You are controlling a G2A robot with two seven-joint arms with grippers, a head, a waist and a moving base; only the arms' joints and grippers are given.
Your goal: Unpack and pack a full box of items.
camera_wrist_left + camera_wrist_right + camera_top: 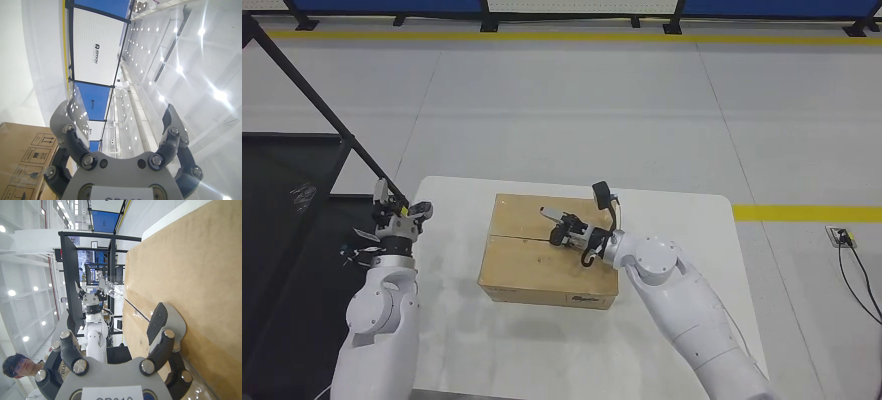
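Observation:
A closed cardboard box point(532, 262) lies in the middle of the white table point(682, 222), its two top flaps meeting at a seam point(137, 312). My right gripper point(557, 228) hovers open over the box top point(189, 266), one pad point(157, 321) close above the seam. My left gripper point(397, 207) stands at the table's left edge, open and pointing upward, away from the box point(22, 147). A strip of clear tape point(77, 109) clings to one of its fingers. In the right wrist view the tape point(113, 289) stretches from the left gripper point(88, 285) toward the box edge.
A black metal frame point(302, 95) with a dark panel stands just left of the table, right behind the left arm. Bare table surface lies to the right of the box and in front of it.

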